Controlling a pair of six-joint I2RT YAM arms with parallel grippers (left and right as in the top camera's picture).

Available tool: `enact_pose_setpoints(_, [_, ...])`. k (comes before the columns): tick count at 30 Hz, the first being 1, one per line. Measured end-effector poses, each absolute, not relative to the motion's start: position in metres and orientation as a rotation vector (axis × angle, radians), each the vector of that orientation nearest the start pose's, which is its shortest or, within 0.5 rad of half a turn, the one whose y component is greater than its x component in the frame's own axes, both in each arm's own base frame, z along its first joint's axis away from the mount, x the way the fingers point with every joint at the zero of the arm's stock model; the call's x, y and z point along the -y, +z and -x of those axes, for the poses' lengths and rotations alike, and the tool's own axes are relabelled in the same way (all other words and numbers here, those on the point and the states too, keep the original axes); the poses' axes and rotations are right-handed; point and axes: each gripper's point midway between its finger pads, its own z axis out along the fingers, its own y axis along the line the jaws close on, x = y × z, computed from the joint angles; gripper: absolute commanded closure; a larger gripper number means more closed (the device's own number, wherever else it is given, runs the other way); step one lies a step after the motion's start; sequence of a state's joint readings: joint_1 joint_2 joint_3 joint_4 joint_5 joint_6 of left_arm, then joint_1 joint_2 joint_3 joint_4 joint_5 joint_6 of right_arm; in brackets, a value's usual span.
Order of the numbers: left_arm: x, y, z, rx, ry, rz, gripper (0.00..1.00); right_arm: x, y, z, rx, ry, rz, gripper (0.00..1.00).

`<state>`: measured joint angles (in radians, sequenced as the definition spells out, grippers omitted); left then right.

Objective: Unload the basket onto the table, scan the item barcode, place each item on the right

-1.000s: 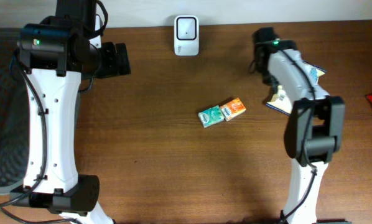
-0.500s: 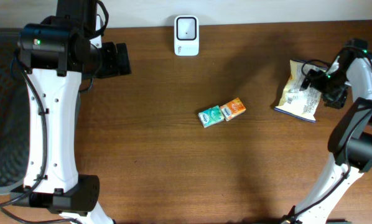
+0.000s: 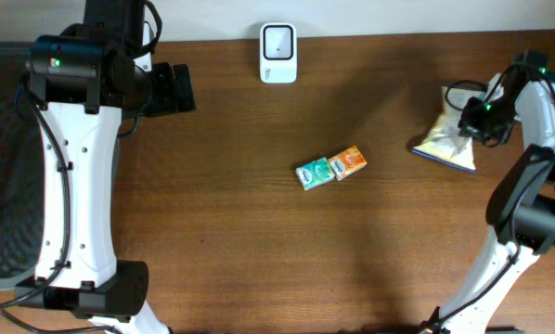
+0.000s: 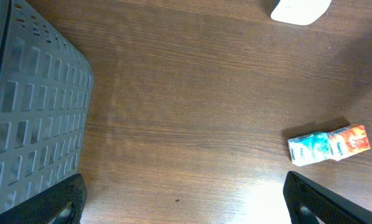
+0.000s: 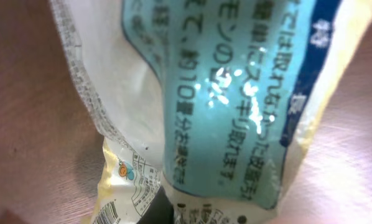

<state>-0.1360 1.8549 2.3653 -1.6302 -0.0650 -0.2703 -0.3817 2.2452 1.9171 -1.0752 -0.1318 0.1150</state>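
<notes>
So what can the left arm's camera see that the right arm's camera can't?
Only the left wrist view shows the grey basket, the teal carton right beside the orange carton, and a corner of the white scanner. Only the right wrist view shows the pack of cleaning wipes very close up, with its blue label of Japanese writing and a small barcode near the bottom edge. Both show the brown wooden table.

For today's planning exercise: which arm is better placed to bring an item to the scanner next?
Right, likely. The right hand is shut on the pack of cleaning wipes, ready to carry it to the scanner; the pack's print fills the right wrist view. The left hand is open, empty, far from the pack.
</notes>
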Motion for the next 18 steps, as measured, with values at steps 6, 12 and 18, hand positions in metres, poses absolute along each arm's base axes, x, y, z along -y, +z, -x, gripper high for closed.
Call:
enact_pose_setpoints(6, [0.041,0.318,-0.383,-2.679,-0.039,0.2,0.01,0.168,0.14,-0.446,-2.555,-0.971,-0.764,0.96])
enact_pose_setpoints(12, [0.041,0.318,-0.383,-2.68,-0.039,0.2,0.01,0.112,0.075,-0.461,-2.585,-1.285,-0.463,0.87])
enact_pose_setpoints(18, [0.041,0.318,-0.383,-2.679,-0.039,0.2,0.01,-0.027,0.013,-0.469,-2.779,-0.899,-0.181,0.33])
